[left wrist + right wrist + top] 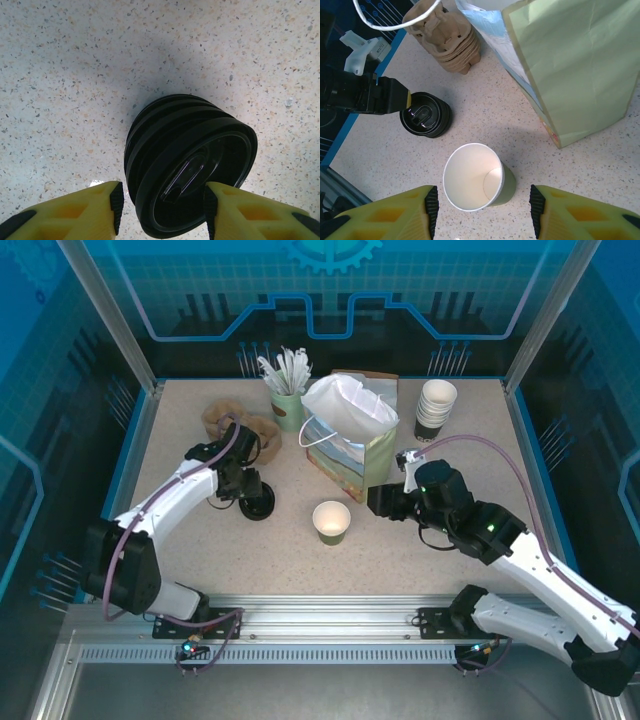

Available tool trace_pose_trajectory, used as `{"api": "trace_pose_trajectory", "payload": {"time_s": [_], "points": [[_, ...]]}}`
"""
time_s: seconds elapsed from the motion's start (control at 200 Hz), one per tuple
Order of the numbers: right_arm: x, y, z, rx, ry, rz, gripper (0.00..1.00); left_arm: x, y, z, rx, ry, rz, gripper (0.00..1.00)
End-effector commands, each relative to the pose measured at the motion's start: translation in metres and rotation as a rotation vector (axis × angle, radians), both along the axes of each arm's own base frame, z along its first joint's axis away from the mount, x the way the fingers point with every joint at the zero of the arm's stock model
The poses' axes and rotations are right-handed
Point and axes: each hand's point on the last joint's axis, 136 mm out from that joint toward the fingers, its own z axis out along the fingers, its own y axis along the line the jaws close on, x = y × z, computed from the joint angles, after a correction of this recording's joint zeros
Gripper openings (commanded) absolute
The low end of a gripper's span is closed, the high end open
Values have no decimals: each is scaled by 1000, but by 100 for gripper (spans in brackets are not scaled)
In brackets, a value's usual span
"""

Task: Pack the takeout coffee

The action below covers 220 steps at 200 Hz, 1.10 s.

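The left claw (162,207) is cut off at the bottom of its own wrist view. Its yellow fingers (75,215) stand apart on either side of a stack of black lids (190,160); whether they touch it cannot be told, and the number of lids is hard to make out. From above, the one paper cup (331,521) is a white ring. The right wrist view gives its green side: it is upright on the table (400,560), near the one bag (580,70), just ahead of the right claw (483,202), which is spread wide and grips nothing. The top view adds one stack of cups (436,408), one cup of stirrers (288,405) and cardboard carriers (213,416) partly hidden by the left arm (170,495).
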Motion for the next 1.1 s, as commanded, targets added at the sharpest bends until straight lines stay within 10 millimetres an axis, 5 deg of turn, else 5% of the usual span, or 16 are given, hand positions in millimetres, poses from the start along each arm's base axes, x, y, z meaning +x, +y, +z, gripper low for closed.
{"api": "trace_pose_trajectory", "payload": {"time_s": [0.0, 1.096], "points": [[-3, -6, -7, -19, 16, 8, 53, 3, 2, 4, 32, 7, -19, 48], [-6, -27, -14, -15, 29, -54, 54, 5, 10, -6, 121, 42, -40, 17]]}}
